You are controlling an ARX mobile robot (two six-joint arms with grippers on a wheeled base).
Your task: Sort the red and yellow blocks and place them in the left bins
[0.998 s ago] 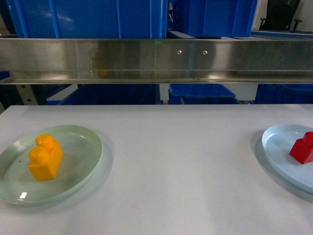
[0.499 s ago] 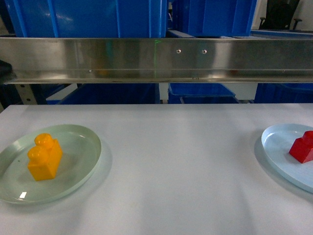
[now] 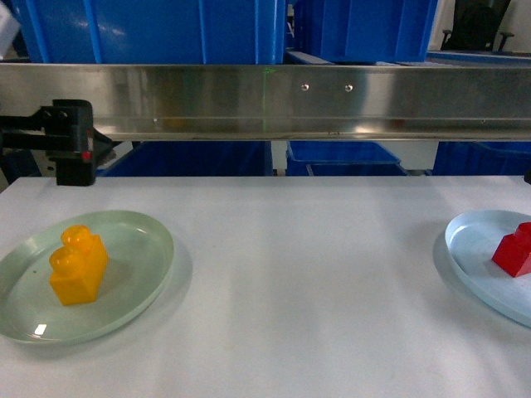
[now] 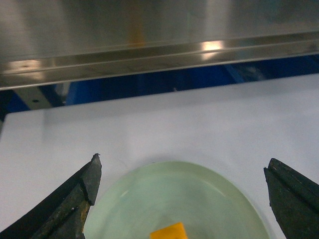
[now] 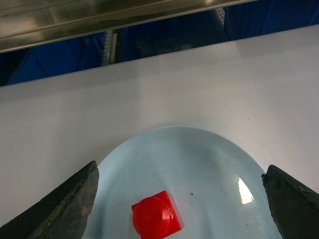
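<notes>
The orange-yellow block (image 3: 78, 265) stands on a pale green plate (image 3: 133, 249) at the table's left. Only its top corner (image 4: 168, 232) shows in the left wrist view. My left gripper (image 4: 183, 164) hangs open above that plate, its fingers wide apart and clear of the block. The red block (image 3: 514, 249) sits on a pale blue plate (image 3: 469, 249) at the right edge. My right gripper (image 5: 180, 172) is open over it, with the red block (image 5: 155, 216) low between the fingers and untouched. Large blue bins (image 3: 166, 29) stand behind the steel rail.
A wide steel rail (image 3: 274, 99) runs across just beyond the table's far edge, at about the height of my left arm's black wrist part (image 3: 73, 143). More blue crates (image 3: 340, 153) sit below the rail. White tabletop (image 3: 307, 274) lies between the two plates.
My left arm has come into the head view at the upper left, in front of the rail. Neither block has moved on its plate.
</notes>
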